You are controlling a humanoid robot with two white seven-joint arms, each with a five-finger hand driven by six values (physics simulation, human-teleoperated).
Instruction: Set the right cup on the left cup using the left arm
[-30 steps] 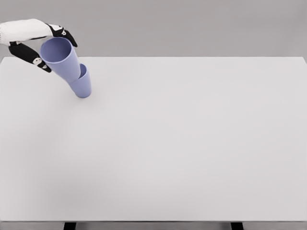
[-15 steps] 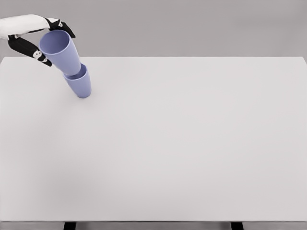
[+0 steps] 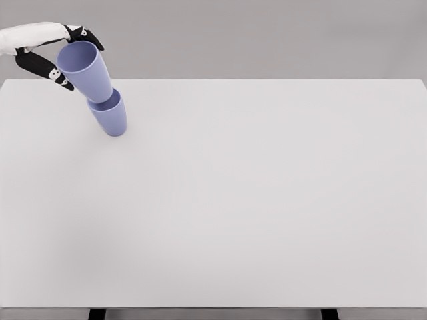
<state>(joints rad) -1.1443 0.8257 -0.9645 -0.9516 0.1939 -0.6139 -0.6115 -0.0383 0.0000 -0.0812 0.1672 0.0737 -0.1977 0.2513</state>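
Head view. Left hand (image 3: 50,50) sits at the far left corner, arm entering from the left edge. Its black-tipped fingers (image 3: 89,37) wrap the rim of the upper cup (image 3: 87,70), thumb on the near side, fingers on the far side: a grasp on the cup.

Upper cup is blue-violet, open mouth up, tilted with its rim leaning left. Its base sits inside the mouth of the lower cup (image 3: 111,117), same colour, which stands on the white table (image 3: 253,200) near the far left corner, also leaning slightly. The two cups are nested, in contact.
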